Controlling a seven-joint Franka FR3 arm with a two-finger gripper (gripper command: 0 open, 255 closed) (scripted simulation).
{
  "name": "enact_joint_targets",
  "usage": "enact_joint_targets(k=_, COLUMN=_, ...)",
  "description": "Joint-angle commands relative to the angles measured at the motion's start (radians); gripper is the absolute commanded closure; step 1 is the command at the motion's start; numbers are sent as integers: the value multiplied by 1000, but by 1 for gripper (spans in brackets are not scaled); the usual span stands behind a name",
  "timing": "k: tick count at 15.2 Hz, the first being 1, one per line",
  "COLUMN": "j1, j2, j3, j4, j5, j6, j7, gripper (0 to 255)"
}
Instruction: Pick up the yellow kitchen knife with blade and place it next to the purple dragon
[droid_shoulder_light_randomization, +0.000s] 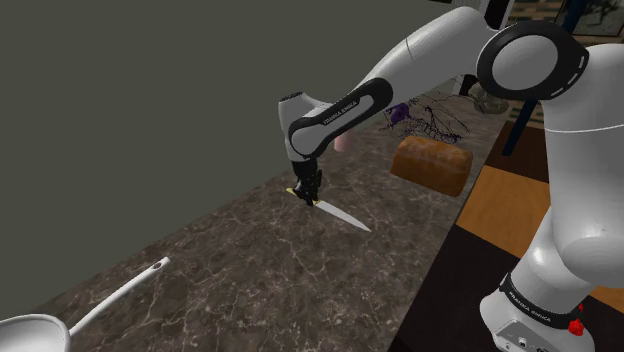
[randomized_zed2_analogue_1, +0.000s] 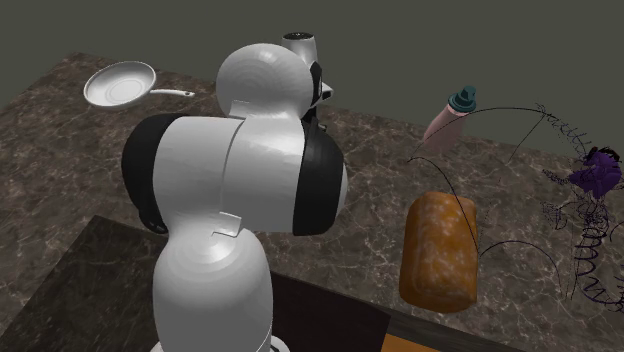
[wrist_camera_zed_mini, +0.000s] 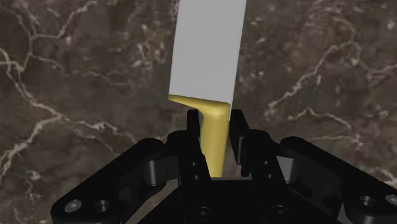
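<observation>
Gripper narrow, clasping the yellow handle of the knife, whose grey blade runs straight out ahead of it over the dark marbled counter; forearm lettering reads FRANKA EMIKA; purple dragon well apart.

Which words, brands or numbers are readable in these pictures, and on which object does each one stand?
"FRANKA EMIKA": white letters on the robot's dark forearm cover, in the shoulder view.
"FRANKA EMIKA": white letters on the dark ring low on the robot; small, barely readable.
The knife and the counter carry no text.
</observation>
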Motion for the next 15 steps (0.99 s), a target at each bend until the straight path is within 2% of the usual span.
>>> enact_joint_targets(k=1, j1=0, j2=0, j3=0, j4=0, j5=0, j6=0, j7=0, gripper=255)
enact_joint_targets(k=7, j1=0, j2=0, j3=0, j4=0, j5=0, j6=0, j7=0, gripper=255)
enact_joint_targets(k=15, j1=-3, j2=-56, j3=5, j4=30, j5=12, j6=-85, j7=-11, gripper=255)
